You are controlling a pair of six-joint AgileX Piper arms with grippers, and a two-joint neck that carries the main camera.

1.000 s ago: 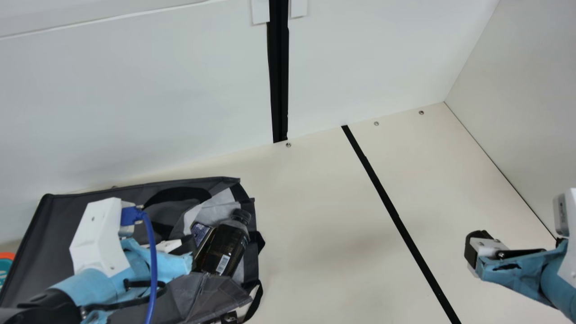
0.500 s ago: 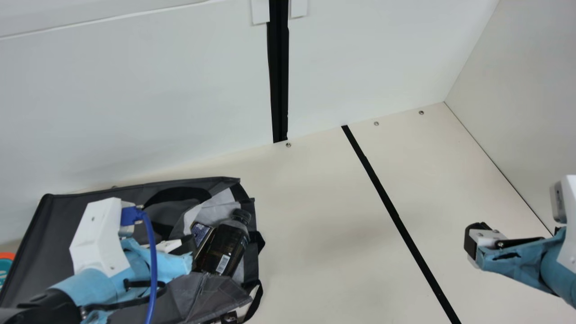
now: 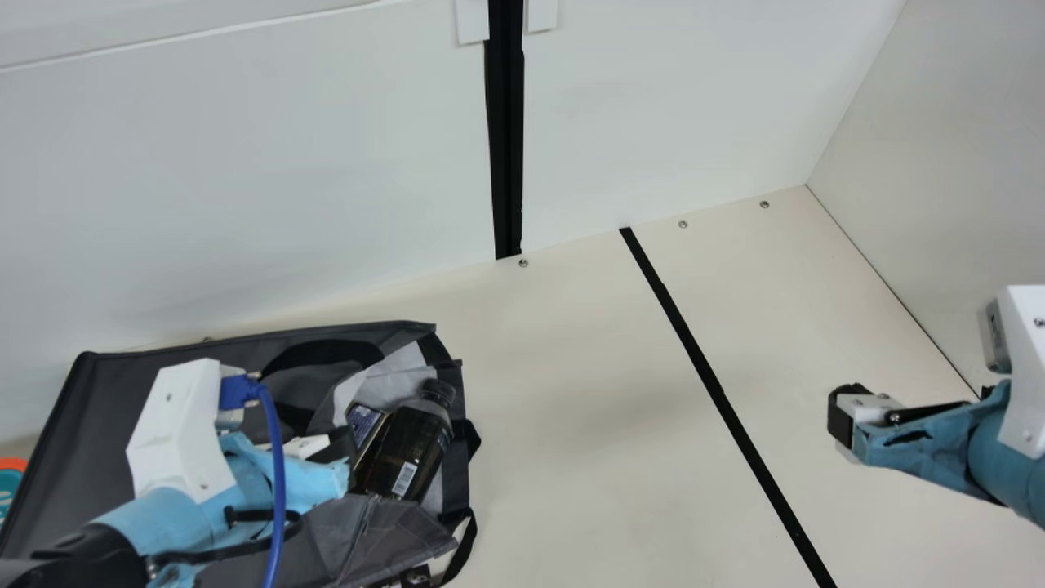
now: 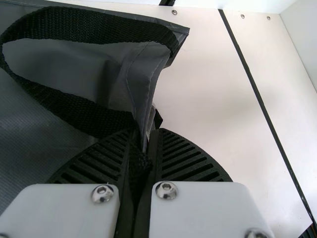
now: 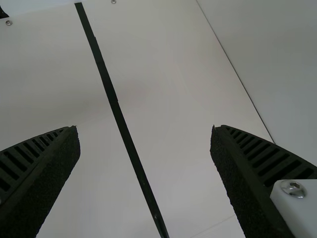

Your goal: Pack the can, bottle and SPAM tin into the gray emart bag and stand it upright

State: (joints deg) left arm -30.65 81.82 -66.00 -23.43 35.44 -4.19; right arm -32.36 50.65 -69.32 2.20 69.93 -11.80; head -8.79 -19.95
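White walls [image 3: 245,180] are standing behind and beside a cream table [image 3: 555,351].
A black line [image 3: 718,392] is running across it, a black strip [image 3: 508,147] is going up one wall, and something orange and teal [image 3: 8,483] is peeking in at the main view's left edge.

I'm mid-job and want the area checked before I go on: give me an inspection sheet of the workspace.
Surface: cream table, black strip across it
Job's things: gray emart bag lying down; bottle and a blue-marked container in its mouth
Clutter: orange-and-teal item beside the bag, partly cut off
Grippers: left shut on bag edge and strap; right open, empty
Cables: blue cable at left arm
Surroundings: pale panels behind and at right
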